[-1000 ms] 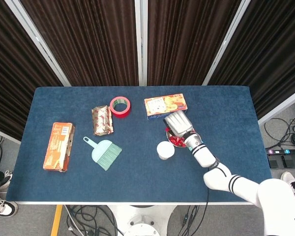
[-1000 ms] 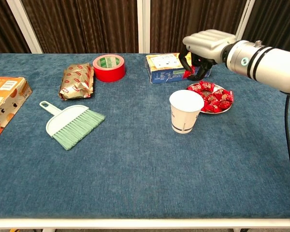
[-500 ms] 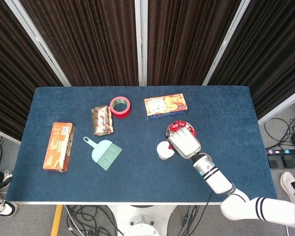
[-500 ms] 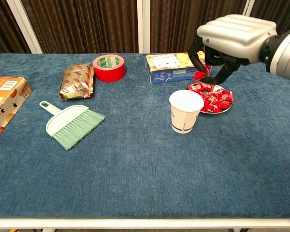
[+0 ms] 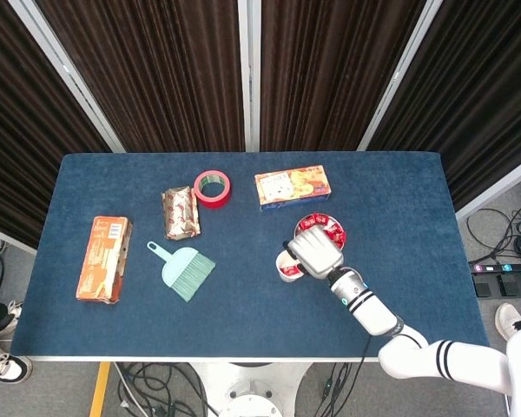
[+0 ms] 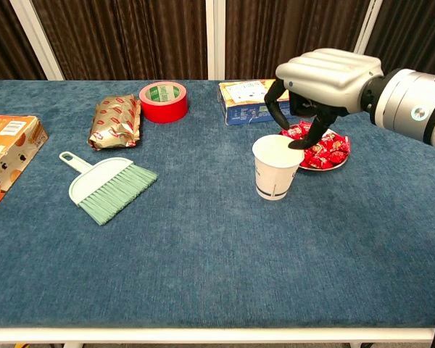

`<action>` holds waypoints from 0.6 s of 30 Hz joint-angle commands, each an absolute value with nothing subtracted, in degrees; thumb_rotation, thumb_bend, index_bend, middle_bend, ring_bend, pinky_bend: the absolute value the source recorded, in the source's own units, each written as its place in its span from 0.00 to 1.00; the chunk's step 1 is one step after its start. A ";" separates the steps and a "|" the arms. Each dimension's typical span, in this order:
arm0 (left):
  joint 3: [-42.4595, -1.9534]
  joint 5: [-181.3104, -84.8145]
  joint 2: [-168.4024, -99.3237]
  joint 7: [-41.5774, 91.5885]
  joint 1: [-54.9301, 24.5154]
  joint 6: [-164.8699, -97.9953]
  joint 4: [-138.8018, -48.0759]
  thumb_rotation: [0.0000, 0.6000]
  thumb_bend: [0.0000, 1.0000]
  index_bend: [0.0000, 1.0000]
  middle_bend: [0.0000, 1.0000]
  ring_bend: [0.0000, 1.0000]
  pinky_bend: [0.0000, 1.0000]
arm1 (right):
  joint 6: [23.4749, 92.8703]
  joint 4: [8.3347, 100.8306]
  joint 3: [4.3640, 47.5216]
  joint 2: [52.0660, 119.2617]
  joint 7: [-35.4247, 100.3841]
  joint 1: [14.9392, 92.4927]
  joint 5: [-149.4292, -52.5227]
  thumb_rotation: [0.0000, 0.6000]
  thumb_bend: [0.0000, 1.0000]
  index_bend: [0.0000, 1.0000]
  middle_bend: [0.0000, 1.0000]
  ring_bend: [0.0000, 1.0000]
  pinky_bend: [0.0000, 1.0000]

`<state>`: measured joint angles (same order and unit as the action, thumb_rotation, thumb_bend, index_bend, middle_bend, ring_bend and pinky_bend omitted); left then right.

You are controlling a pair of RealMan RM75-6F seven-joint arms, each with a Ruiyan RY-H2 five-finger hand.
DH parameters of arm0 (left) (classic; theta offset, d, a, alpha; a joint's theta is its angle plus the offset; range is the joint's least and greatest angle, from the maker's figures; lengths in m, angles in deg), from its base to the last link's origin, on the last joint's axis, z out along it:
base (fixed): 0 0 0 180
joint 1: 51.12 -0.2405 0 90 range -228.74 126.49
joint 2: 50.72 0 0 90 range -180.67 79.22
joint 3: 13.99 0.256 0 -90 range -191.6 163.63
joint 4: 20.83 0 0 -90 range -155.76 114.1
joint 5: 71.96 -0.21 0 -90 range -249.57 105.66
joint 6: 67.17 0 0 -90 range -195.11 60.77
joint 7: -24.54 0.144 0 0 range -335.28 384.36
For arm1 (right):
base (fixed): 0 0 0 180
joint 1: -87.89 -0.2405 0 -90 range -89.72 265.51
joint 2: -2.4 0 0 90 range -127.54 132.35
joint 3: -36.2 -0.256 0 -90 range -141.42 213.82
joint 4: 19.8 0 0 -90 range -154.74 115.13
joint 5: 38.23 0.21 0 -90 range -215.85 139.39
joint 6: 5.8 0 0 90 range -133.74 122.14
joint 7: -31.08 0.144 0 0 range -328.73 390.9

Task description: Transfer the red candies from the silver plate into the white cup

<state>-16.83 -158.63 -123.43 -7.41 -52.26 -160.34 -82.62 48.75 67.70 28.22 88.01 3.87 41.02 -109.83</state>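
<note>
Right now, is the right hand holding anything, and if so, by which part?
No, it is holding nothing. The right hand hangs over the white cup with its fingers curled down at the rim, and no red candy shows between them in either view.

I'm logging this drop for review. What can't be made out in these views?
- Inside of the white cup: head view, partly covered by the right hand; chest view, too low an angle.
- Silver plate: partly behind hand and cup.
- Left hand: in neither view.
</note>
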 commanded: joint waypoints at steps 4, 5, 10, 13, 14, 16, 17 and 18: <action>-16.80 -158.99 -123.65 -8.08 -52.00 -160.18 -82.07 1.00 0.11 0.15 0.16 0.06 0.19 | 50.84 67.52 26.70 85.16 2.61 42.33 -107.32 1.00 0.12 0.57 1.00 1.00 1.00; -16.75 -159.05 -123.76 -8.18 -51.95 -160.07 -81.95 1.00 0.11 0.15 0.16 0.06 0.19 | 49.74 67.19 26.78 84.57 1.04 42.20 -105.29 1.00 0.12 0.53 1.00 1.00 1.00; -16.77 -158.99 -124.64 -9.02 -51.60 -159.39 -80.84 1.00 0.11 0.15 0.16 0.06 0.19 | 42.78 62.63 27.53 85.26 -6.94 39.30 -93.91 1.00 0.11 0.30 1.00 1.00 1.00; -16.95 -158.81 -124.87 -9.57 -51.54 -159.32 -80.16 1.00 0.11 0.15 0.16 0.06 0.19 | 39.84 57.45 27.01 88.24 -7.93 37.21 -89.14 1.00 0.12 0.27 1.00 1.00 1.00; -16.99 -158.74 -124.83 -9.81 -51.59 -159.35 -79.96 1.00 0.11 0.15 0.16 0.06 0.19 | 38.52 55.60 26.62 89.42 -7.48 36.50 -87.37 1.00 0.13 0.27 1.00 1.00 1.00; -17.04 -158.66 -124.69 -10.14 -51.65 -159.39 -79.72 1.00 0.11 0.15 0.16 0.06 0.19 | 36.76 52.96 26.22 91.06 -6.82 35.41 -85.59 1.00 0.16 0.27 1.00 1.00 1.00; -17.06 -158.64 -124.60 -10.31 -51.68 -159.41 -79.63 1.00 0.11 0.15 0.16 0.06 0.19 | 36.15 51.63 26.18 91.88 -6.63 34.91 -85.14 1.00 0.16 0.27 1.00 1.00 1.00; -17.09 -158.54 -124.51 -10.54 -51.71 -159.35 -79.50 1.00 0.11 0.15 0.16 0.06 0.19 | 35.55 49.96 26.12 92.98 -6.32 34.32 -84.77 1.00 0.17 0.27 1.00 1.00 1.00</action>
<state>-17.06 -158.61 -124.58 -10.43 -51.68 -159.38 -79.59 37.97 53.31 26.60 90.38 -6.33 36.26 -86.63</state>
